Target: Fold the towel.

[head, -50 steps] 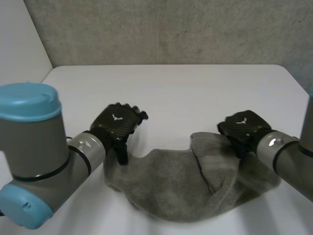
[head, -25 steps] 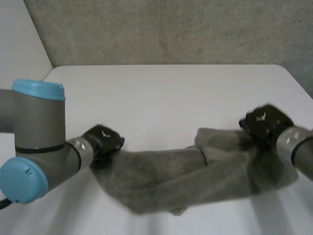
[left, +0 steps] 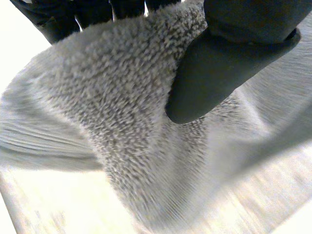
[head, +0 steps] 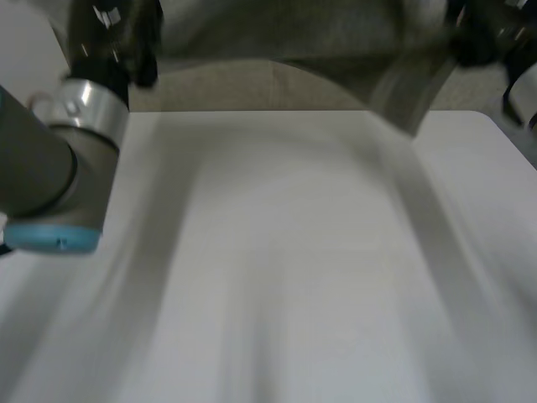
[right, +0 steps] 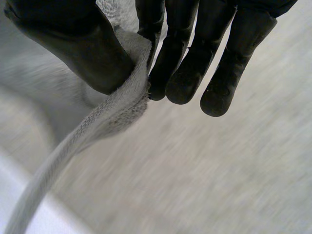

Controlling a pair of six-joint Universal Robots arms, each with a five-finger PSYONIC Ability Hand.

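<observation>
Table (head: 277, 277): white, wide, taking up the lower part of the head view; nothing rests on the part that shows.
Wall (head: 252, 92): grey and rough, behind the table's far edge, seen under the hanging cloth.
Towel (head: 285, 29): grey terry, held up in the air above the far side of the table, well apart from its surface. It spans from one hand to the other. Its lower edge curves upward in the middle, and a flap near the right hand hangs lower than the rest.
Left arm (head: 42, 159): grey with a silver wrist ring and a light-blue cap at its lower joint, reaching up along the near left of the table.
Left hand (head: 109, 29): raised at the towel's left end. In the left wrist view the thumb (left: 219, 73) presses into the pile from one face and the fingers (left: 53, 22) lie against the other face, so the cloth is pinched between them.
Right hand (head: 474, 38): raised at the towel's right end. In the right wrist view the thumb (right: 68, 48) clamps the towel's hemmed edge against the nearest of the fingers (right: 183, 73); the other fingers are straight and close together, touching no cloth.
</observation>
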